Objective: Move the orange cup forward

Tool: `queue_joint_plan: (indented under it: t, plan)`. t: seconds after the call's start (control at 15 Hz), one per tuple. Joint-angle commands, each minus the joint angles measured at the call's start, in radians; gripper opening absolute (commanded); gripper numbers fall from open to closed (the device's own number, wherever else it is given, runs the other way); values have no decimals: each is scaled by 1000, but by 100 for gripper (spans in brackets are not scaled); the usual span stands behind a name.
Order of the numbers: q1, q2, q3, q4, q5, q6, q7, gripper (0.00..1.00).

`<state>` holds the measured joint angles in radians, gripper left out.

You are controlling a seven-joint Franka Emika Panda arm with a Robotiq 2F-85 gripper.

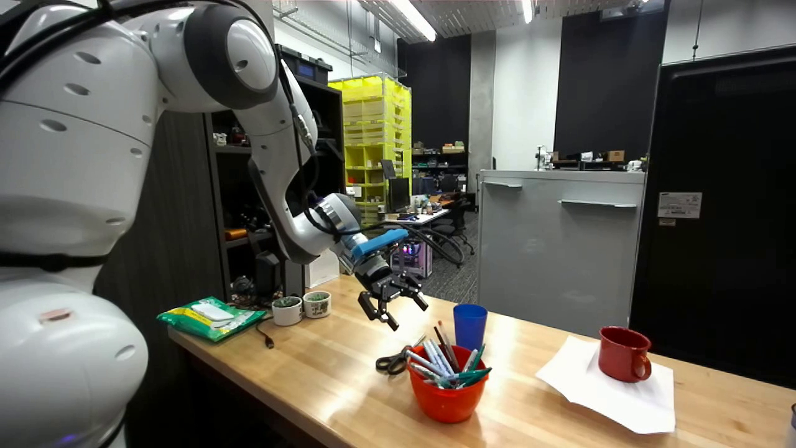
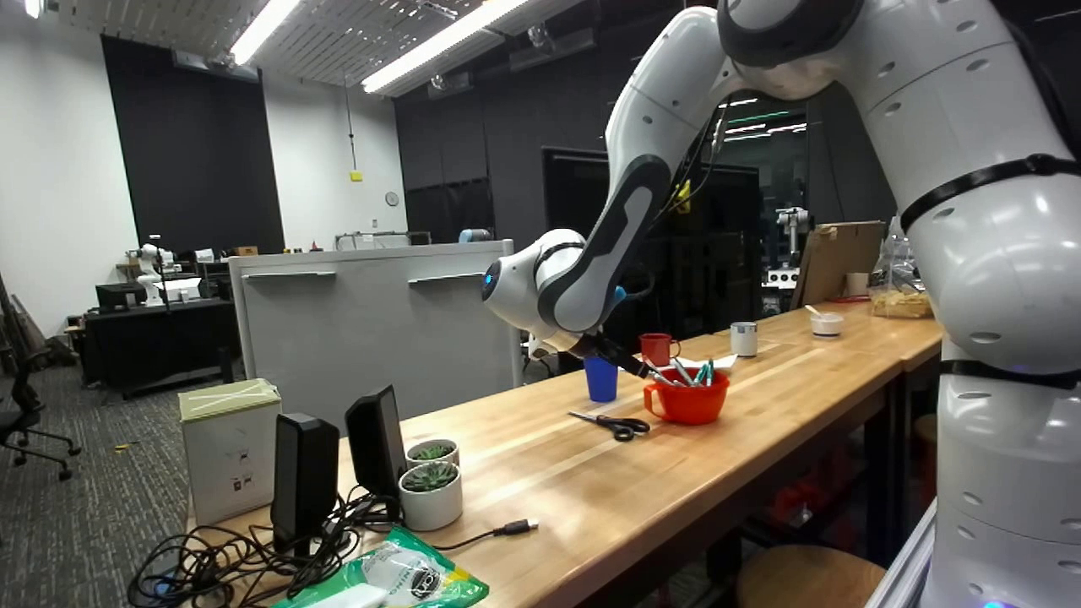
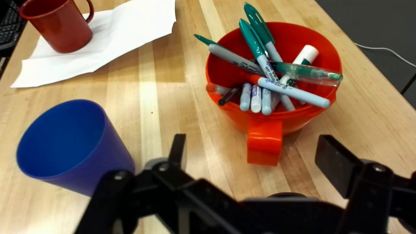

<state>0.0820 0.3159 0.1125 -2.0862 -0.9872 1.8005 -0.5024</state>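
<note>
Jaws wide: that red-orange, bowl-shaped plastic cup (image 1: 449, 399), weighted with slim green-and-grey markers (image 3: 267, 70), looks stiff, slick; I'd pinch its blocky handle (image 3: 265, 143).

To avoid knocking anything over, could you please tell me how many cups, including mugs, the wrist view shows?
3: the orange cup, holding pens, upper right; the blue cup, left; the red mug on white paper, upper left. The gripper hides part of the table.
</note>
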Motion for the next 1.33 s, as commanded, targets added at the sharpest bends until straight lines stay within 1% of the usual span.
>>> queue_joint_plan:
  t: [0.0, 0.53, 1.13, 1.27]
  plan:
    - [-10, 13, 3, -4, 11, -1, -11, 100]
    - [-34, 27, 0, -25, 29, 18, 2, 100]
    - [-55, 56, -6, -28, 4, 155, 0, 100]
    - [-58, 64, -11, -25, 7, 169, -3, 100]
